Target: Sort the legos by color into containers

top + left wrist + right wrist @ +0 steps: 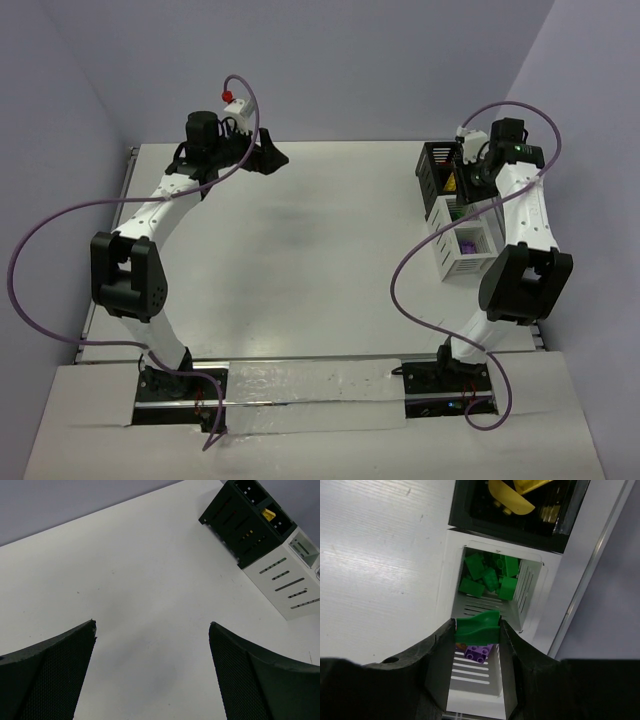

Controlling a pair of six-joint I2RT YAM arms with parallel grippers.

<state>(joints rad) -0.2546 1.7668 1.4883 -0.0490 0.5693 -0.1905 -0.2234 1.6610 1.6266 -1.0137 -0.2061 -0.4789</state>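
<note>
One green lego (478, 624), seemingly clamped, spans the right end effector (477, 628).

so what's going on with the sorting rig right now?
The right gripper is shut on a green lego, held just above the white rack, about at the edge between the compartment of green pieces and the one holding a purple piece. Yellow pieces lie in the black section. The left gripper is open, holding nothing, over the table.
</note>
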